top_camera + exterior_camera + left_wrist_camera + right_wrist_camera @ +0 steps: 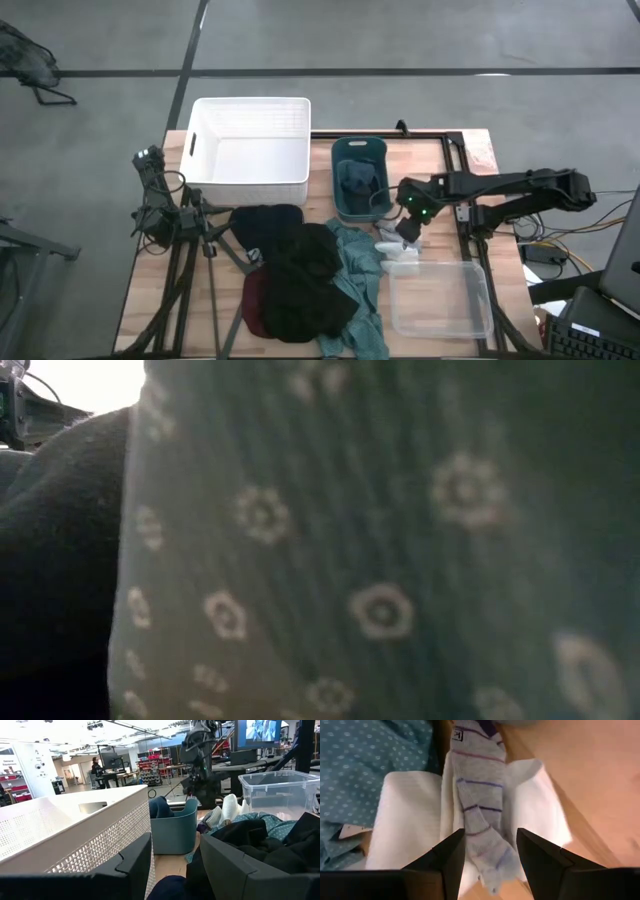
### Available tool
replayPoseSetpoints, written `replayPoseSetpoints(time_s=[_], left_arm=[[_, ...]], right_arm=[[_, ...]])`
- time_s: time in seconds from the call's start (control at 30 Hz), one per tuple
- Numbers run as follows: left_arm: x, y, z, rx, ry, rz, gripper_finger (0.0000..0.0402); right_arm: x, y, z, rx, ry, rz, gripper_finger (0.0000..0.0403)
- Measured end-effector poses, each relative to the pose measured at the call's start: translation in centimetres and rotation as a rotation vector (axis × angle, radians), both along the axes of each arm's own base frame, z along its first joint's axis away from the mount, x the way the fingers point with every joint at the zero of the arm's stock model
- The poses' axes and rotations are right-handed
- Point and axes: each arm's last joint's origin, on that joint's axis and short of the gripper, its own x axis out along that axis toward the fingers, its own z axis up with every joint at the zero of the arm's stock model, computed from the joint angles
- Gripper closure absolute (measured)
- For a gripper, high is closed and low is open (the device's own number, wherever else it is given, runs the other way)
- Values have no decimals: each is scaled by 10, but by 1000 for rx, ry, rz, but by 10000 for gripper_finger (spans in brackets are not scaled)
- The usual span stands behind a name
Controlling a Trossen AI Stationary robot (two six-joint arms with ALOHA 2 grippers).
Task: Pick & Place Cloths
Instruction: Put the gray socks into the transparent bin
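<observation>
The cloths lie heaped on the table's near middle: a black one, a maroon one, a teal green dotted one and a dark navy one. Another navy cloth sits inside the teal bin. My right gripper hangs open, pointing down over a grey striped sock that lies on a white cloth. Its fingers stand on either side of the sock's end. My left gripper is part open and high at the pile's left edge, with navy cloth below its fingers.
A white bin stands at the far left and a teal bin to its right. A clear bin sits at the near right, close to the white cloth. In the low view, teal green cloth and black cloth block everything.
</observation>
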Motion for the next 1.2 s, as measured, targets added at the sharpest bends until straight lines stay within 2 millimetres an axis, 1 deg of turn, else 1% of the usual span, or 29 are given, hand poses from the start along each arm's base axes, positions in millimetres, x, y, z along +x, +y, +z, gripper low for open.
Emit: replayPoseSetpoints(time_s=[0.1, 0.27, 0.37, 0.43, 0.5, 0.57, 0.67, 0.7, 0.73, 0.83, 0.9, 1.07, 1.2], left_arm=[[0, 0, 0, 0, 0, 0, 225], [0, 0, 0, 0, 0, 0, 225], [0, 0, 0, 0, 0, 0, 225], [0, 0, 0, 1, 0, 0, 225], [0, 0, 0, 0, 0, 0, 225], [0, 0, 0, 0, 0, 0, 225], [0, 0, 0, 0, 0, 0, 225], [0, 0, 0, 0, 0, 0, 225], [0, 0, 0, 0, 0, 0, 225], [0, 0, 0, 0, 0, 0, 225], [0, 0, 0, 1, 0, 0, 225], [0, 0, 0, 0, 0, 0, 225], [0, 0, 0, 1, 1, 0, 225]], right_arm=[[4, 0, -11, 25, 4, -12, 227], [7, 0, -20, 30, 27, -11, 219], [8, 0, -24, 55, 45, 0, 228], [10, 0, -28, 70, 63, 5, 243], [12, 0, -31, 83, 71, 3, 267], [15, 0, -34, 104, 69, -2, 299], [20, 0, -32, 126, 61, 2, 357], [22, 1, -30, 137, 55, 6, 376], [23, 1, -28, 151, 48, 11, 383], [22, 2, -19, 177, 64, 9, 390], [20, 2, -9, 177, 65, 10, 392], [16, 2, 26, 139, -33, 33, 393], [8, 2, 60, 94, -127, 29, 393]])
